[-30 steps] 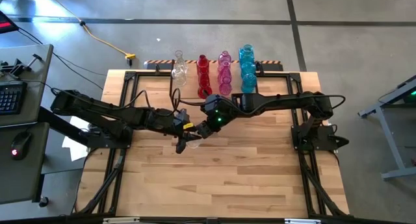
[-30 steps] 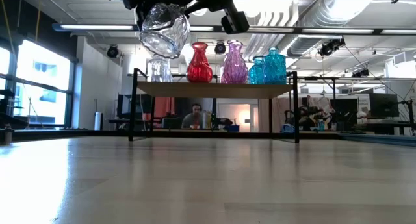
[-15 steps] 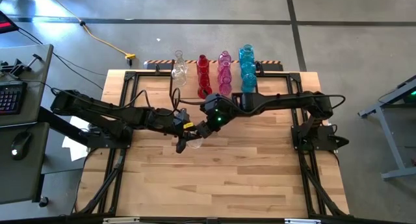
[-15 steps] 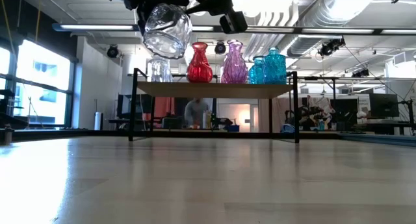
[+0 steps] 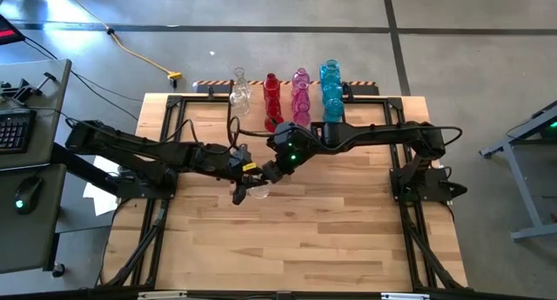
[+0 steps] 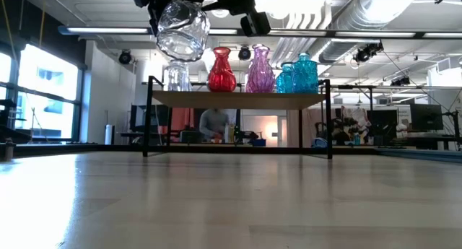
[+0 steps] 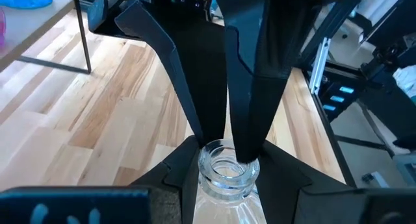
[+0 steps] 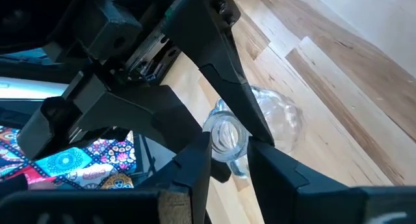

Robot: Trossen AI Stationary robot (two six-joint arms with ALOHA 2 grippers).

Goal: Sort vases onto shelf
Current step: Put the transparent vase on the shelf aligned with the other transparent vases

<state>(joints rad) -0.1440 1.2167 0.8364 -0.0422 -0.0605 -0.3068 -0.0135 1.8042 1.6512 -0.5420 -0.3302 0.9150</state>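
A clear glass vase (image 5: 255,192) (image 6: 180,31) hangs tilted in the air over the middle of the table, between my two grippers. My left gripper (image 5: 241,190) (image 7: 227,167) reaches it from the table's left, and my right gripper (image 5: 269,171) (image 8: 226,154) from the far right. Only the left is shut on its neck end. The shelf (image 6: 238,99) stands at the table's far edge. On it stand clear (image 5: 239,91), red (image 5: 272,100), pink (image 5: 301,96) and blue (image 5: 332,91) vases, upright on their bases. My left gripper pinches the clear vase's neck just under the rim (image 7: 209,175) between its two fingers, coming level from the table's left. The vase is lifted clear and tilted, its round body (image 6: 180,40) hanging below. My right gripper holds its fingers part open around the same neck at the mouth (image 8: 224,134), slanting down from the far right and crossing the left gripper's fingers. The vase's body (image 8: 281,120) lies beyond the fingers, clear of the table.
The wooden tabletop (image 5: 296,239) stretches bare on the near side of the grippers. Black frame rails (image 5: 157,213) (image 5: 418,222) run along both sides. In the low view a person (image 6: 211,125) shows in the room behind the shelf.
The held vase has risen slightly in the low view, and my right gripper has opened a little at the neck, the left still shut on it.
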